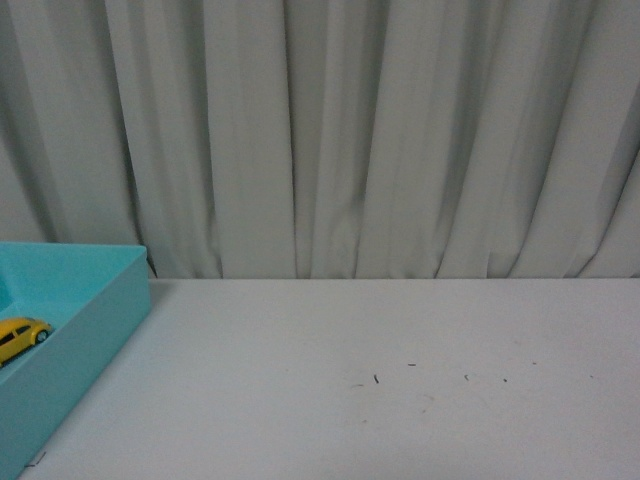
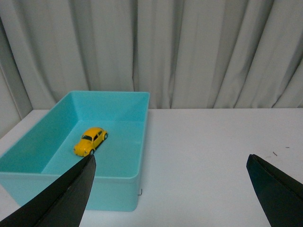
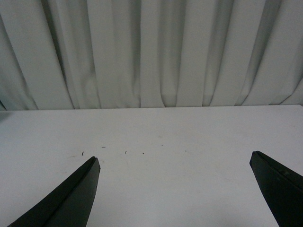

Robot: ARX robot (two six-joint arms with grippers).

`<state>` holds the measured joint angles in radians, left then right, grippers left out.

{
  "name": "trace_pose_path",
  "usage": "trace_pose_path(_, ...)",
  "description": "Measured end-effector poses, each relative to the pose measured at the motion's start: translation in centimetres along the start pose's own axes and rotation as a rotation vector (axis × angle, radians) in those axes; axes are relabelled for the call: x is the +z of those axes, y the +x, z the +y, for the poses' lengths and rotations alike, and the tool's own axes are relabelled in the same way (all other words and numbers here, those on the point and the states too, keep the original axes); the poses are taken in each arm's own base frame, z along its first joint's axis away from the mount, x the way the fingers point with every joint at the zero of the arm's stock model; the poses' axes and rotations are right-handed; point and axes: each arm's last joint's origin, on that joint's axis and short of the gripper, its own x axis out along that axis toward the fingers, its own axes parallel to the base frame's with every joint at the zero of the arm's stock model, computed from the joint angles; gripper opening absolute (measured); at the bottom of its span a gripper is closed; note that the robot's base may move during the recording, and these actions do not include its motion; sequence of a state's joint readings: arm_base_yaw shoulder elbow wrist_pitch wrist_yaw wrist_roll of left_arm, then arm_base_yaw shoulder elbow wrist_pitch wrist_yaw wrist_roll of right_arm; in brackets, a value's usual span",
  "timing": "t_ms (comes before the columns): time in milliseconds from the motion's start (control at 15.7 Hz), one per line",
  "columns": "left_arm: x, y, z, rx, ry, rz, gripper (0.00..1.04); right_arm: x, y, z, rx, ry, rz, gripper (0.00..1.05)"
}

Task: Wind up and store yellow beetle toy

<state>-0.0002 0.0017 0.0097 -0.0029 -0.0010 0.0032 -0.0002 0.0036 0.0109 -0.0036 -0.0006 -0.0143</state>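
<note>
Wrist views: both grippers' fingers spread wide, empty.

A pale grey-white pleated fabric curtain hangs across the whole back of the space, its folds falling in long vertical shadows down to the far edge of a flat white matte tabletop. The light is soft and even, a little dim. A few tiny dark specks lie scattered on the table.
</note>
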Motion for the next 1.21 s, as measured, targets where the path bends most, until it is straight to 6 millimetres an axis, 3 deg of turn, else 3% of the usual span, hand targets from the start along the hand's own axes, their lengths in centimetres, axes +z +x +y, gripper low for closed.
trace_pose_path(1211,-0.03,0.01,0.00,-0.002,0.000,0.003,0.98,-0.04,0.00,0.00,-0.002,0.000,0.005,0.98)
